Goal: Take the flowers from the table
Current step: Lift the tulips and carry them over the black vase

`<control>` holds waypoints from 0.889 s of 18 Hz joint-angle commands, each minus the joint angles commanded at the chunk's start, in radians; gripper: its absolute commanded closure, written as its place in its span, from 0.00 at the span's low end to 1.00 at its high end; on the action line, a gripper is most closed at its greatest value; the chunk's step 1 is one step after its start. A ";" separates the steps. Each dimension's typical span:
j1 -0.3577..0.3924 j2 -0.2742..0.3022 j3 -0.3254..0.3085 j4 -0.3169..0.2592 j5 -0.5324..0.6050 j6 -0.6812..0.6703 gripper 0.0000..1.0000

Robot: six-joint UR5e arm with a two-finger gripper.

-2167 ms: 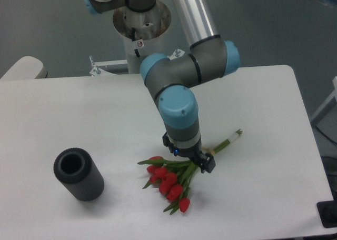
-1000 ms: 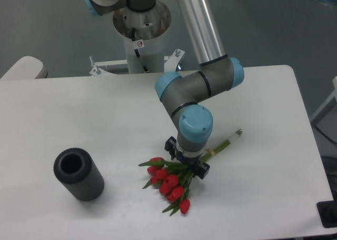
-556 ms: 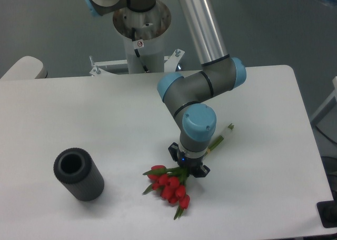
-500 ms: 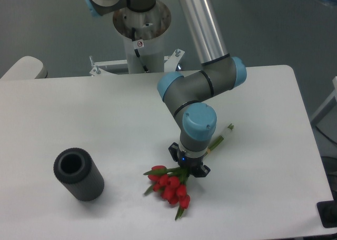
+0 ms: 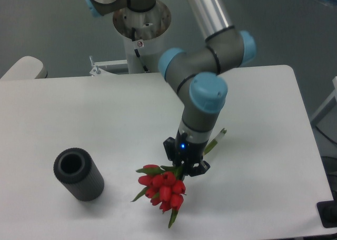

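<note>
Grey floor fills the upper part of the frame behind a white table [image 5: 79, 119] with rounded corners, which takes up most of the view. At the top centre, the arm's pale mounting column [image 5: 141, 27] stands just behind the table's far edge. From there the grey and blue UR5e arm [image 5: 202, 92] reaches down toward the lower centre of the frame.

Its gripper [image 5: 184, 163] points downward, black, with a small blue light showing on its body. The fingers are closed narrowly on the stems of the flowers [image 5: 162, 186], just above the blooms. The bunch of red tulips hangs tilted: the red heads and green leaves spread out to the lower left of the gripper, while the pale green stem ends stick out to the upper right, behind the wrist. The blooms seem to be lifted clear of the table, though the contact point is hard to judge from this angle.

At the lower left, well apart from the flowers, a black ribbed cylinder [image 5: 78, 175] with an open top rests on the table.
</note>
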 joint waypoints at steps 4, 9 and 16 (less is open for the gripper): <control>0.000 0.015 0.043 0.002 -0.173 -0.029 0.75; -0.015 0.017 0.117 0.003 -0.381 -0.132 0.75; -0.034 0.009 0.124 0.012 -0.479 -0.179 0.75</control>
